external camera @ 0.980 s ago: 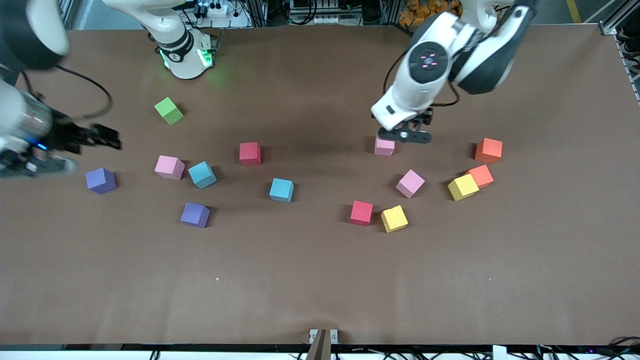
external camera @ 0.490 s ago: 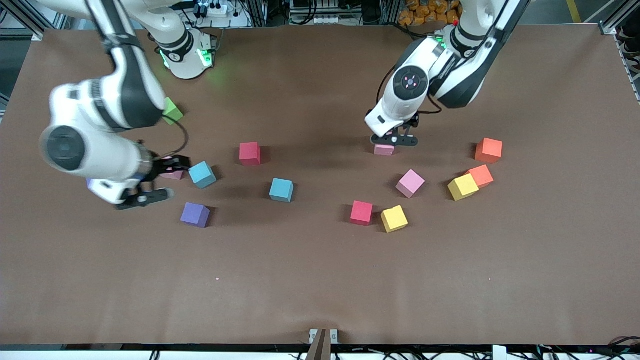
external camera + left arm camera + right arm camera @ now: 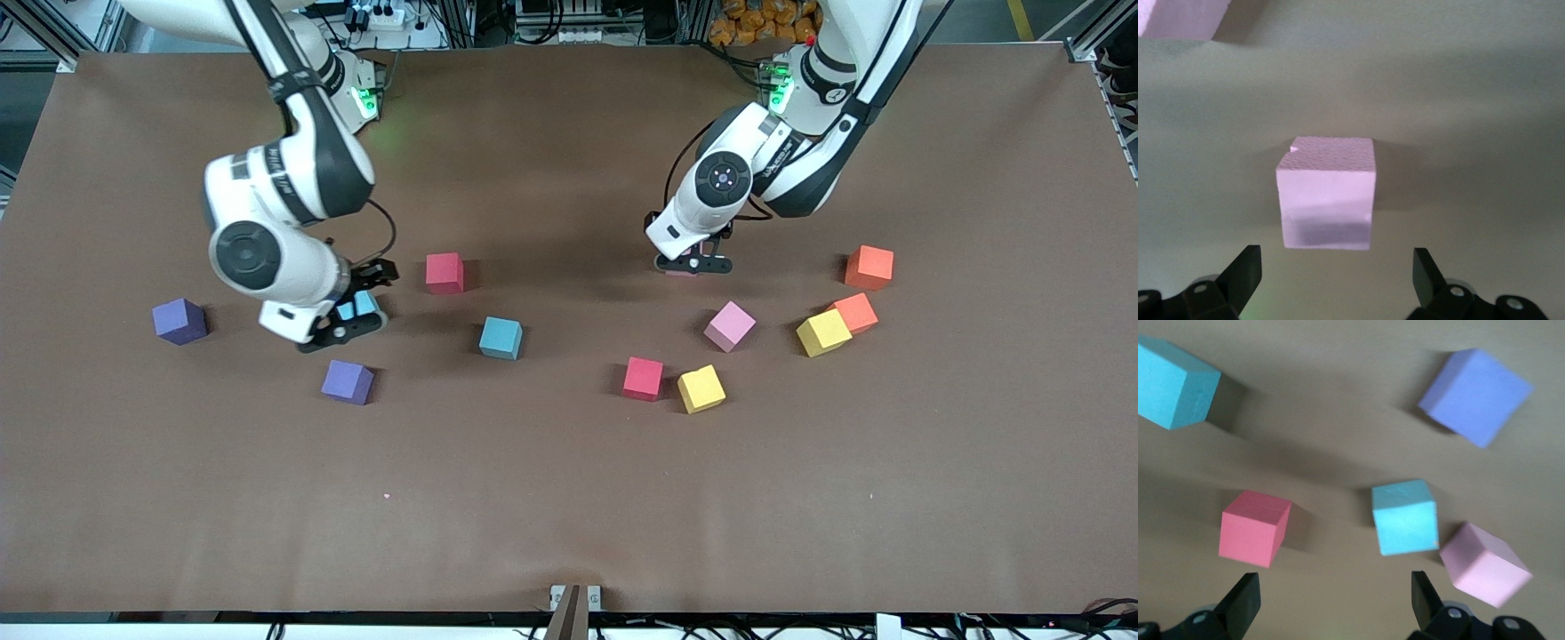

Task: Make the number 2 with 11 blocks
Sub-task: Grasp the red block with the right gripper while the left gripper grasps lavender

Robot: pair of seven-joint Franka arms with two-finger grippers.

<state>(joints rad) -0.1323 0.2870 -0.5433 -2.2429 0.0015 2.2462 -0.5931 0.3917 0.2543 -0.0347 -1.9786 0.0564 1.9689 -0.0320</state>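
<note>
Pink cube (image 3: 1327,192) is sitting on the brown worktop (image 3: 569,498) directly under the left claw (image 3: 1335,280), whose fingers are standing wide apart and holding nothing. The right claw (image 3: 1331,603), equally wide and empty, is hovering over a teal cube (image 3: 1405,517) flanked by a second pink cube (image 3: 1485,565) and a red cube (image 3: 1253,527). The remaining blocks are lying scattered and apart, with no number 2 formed.
</note>
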